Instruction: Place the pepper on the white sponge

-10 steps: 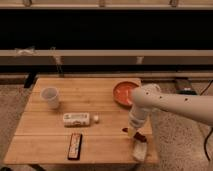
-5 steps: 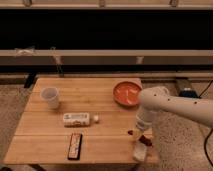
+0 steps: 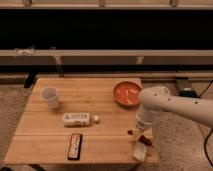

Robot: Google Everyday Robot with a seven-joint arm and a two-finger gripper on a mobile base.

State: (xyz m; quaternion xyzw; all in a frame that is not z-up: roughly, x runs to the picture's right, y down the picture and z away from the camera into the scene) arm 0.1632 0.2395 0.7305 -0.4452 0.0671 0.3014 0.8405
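Note:
My gripper point(image 3: 142, 134) hangs from the white arm over the front right part of the wooden table point(image 3: 100, 100). It is shut on the pepper point(image 3: 131, 132), a small dark red thing whose ends stick out to the left and right of the fingers. The white sponge point(image 3: 140, 152) lies at the table's front right edge, just below the gripper and slightly to the right of the pepper's left end. The pepper sits a little above and behind the sponge; whether they touch I cannot tell.
A round orange-red plate point(image 3: 126, 93) sits behind the gripper. A white cup point(image 3: 50, 96) stands at the left. A white labelled bottle point(image 3: 77, 119) lies on its side mid-table, and a flat black-and-red bar point(image 3: 75, 145) is near the front edge.
The arm has swung slightly to the right and towards the front edge, carrying the pepper closer to the white sponge. Nothing else on the table has moved.

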